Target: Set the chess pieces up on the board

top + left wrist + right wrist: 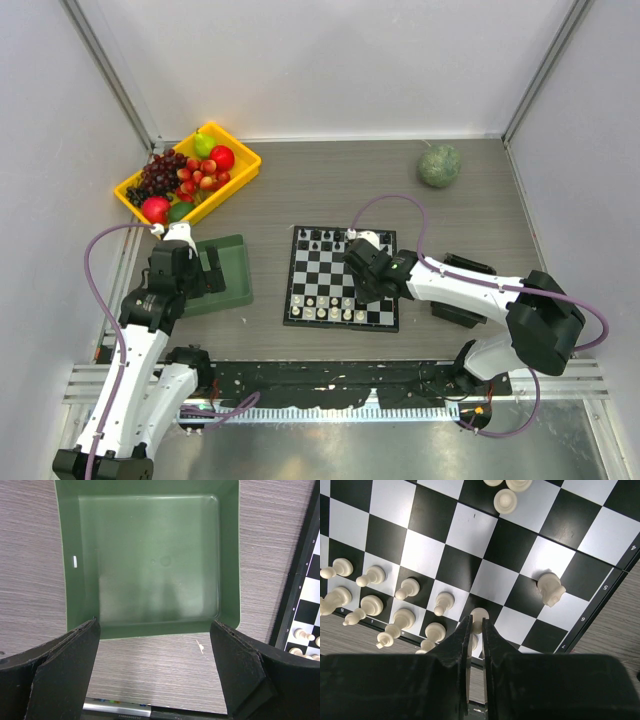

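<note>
- Your right fingers (362, 291) are pinched together on a white pawn (479, 614), low in the centre of the right wrist view. The pawn's round base shows just above the fingertips, over a dark square near the board's lower edge.
- Your left fingers (203, 268) stand wide apart with nothing between them. They hover over the near edge of the green tray (229, 555), which fills the upper half of the left wrist view.
- You will find the board (312, 272) lying flat on the counter (330, 190) in the middle of the top view, just right of the tray.
- In the top view, white pieces (330, 312) crowd the board's two lowest rows and black pieces (325, 238) line its upper edge.
- In the right wrist view, more white pawns (409, 587) cluster at the lower left.
- A white knight (550, 589) stands alone at the centre right of that view, and a few more white pieces sit at the top edge.
- A yellow bin (247, 160) of fruit (190, 175) sits at the upper left of the top view.
- At the upper right there is a round green thing (439, 165).
</note>
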Robot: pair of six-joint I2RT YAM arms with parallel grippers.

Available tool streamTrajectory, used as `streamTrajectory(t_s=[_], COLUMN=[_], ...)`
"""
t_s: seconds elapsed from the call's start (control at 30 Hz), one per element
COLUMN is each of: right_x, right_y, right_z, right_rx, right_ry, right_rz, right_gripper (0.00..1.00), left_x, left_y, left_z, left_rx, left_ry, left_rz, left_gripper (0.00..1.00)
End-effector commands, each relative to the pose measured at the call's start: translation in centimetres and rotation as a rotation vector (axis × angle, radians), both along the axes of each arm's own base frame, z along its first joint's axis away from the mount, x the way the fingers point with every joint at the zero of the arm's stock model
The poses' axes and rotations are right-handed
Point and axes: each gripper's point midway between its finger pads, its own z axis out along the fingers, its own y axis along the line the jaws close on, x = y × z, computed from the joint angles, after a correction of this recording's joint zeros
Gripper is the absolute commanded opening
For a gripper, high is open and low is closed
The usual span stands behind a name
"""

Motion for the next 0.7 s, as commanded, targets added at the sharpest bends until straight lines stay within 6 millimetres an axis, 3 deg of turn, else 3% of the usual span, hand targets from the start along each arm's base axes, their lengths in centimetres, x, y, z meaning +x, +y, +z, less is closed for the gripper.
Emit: streamTrajectory(t_s=[0.0,0.67], right_x=[0.3,-0.3], right_y=[0.5,0.8], right_z=[0.1,-1.0], right_rx=[0.026,0.022], right_ry=[-0.016,0.024], right_rz=[-0.022,-0.003], right_gripper=[0.13,0.13], left_x=[0.7,0.7], left_y=[0.0,0.0], left_z=[1.8,1.9], left_rx=[-0.002,-0.003], left_ry=[-0.047,-0.049], left_rz=[-0.001,-0.004], left_gripper=[0.99,0.99])
